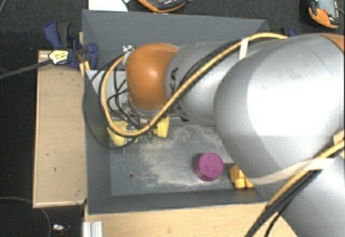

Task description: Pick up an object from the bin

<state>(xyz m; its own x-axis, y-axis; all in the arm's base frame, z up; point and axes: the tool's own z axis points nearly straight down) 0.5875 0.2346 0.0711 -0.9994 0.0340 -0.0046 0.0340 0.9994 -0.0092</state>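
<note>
Reach comes in from 3 o'clock, and the arm (269, 117) lies low across the bin (98, 176), so its orange cover (151, 74) ends up toward the 9 o'clock wall. That posture reads as a descent onto whatever lies on that side of the floor, with the wrist pointed down and the yellow cable (178, 93) looped slack round the cover so it does not drag. The claw (135, 122) sits under the cover, at its 6 o'clock, and the cover and wiring hide so much of it that I cannot tell whether it is apart or together, nor whether anything is in it. Nearest to it are two yellow bits: yellow block (116, 137) just at its 7 o'clock, against the foot of the wall, and yellow tab (162, 127) close at its 3 o'clock. If either is loose, I judge it the likeliest pick, since the claw is right between them; whether they are bin things or robot parts is not clear from here. The purple plug (209, 166) stands upright on bare floor at the claw's 4 o'clock, well apart from it. A yellow lump (237, 175) lies just beside the plug at its 4 o'clock, partly under the arm.
</note>
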